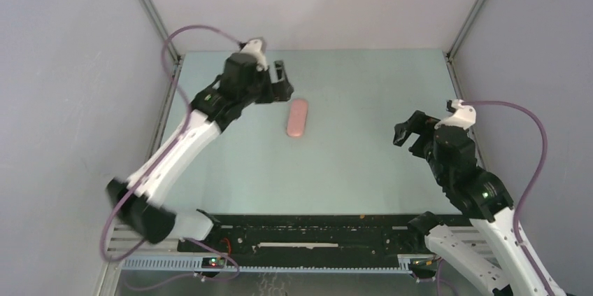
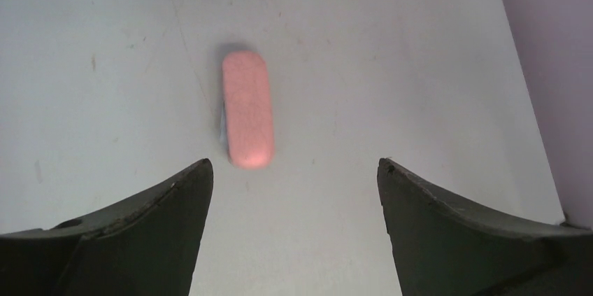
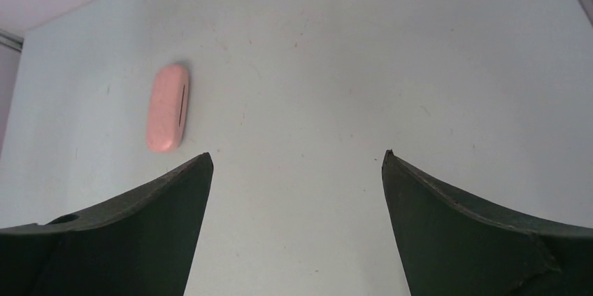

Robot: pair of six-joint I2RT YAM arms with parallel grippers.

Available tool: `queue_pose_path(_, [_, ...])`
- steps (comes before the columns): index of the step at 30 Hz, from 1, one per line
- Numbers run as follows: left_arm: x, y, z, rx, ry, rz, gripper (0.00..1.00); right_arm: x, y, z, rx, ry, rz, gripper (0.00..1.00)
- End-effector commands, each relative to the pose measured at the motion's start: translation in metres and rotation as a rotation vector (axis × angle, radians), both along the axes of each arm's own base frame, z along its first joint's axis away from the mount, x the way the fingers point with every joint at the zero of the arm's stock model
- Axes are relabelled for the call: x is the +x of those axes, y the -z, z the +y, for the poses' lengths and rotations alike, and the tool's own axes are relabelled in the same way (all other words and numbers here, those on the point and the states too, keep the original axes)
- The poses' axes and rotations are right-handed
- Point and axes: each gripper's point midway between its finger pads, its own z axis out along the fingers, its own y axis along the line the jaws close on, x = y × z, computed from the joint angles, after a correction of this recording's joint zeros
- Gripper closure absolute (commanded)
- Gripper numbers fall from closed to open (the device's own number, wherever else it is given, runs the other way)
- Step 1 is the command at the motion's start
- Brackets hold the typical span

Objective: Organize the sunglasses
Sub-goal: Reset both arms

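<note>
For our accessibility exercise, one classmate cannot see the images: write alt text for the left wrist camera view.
A closed pink case lies lengthwise on a pale table, just beyond the open left gripper, whose two dark fingers frame the bottom of the view. A sliver of light blue shows at the case's left edge; no sunglasses are visible.

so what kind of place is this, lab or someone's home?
Most likely a lab test cell, not a home: plain grey panel walls on metal struts box in a pale table, the left arm and right arm are bolted at its near edge, and a pink case lies on it.
</note>
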Motion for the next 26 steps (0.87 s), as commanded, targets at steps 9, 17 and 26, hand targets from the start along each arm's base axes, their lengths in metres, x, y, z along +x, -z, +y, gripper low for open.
queue_pose_path(9, [-0.102,0.011,0.094,-0.043,-0.127,-0.206,0.10,-0.008,0.002,-0.018,-0.054,0.044,-0.021,0.00])
queue_pose_path(17, [-0.119,0.016,0.107,-0.062,-0.154,-0.225,0.12,0.003,0.004,0.008,0.014,-0.051,-0.035,0.00])
queue_pose_path(26, [-0.114,0.001,0.124,-0.048,-0.236,-0.287,0.15,0.007,0.005,0.019,0.058,-0.075,-0.033,0.00])
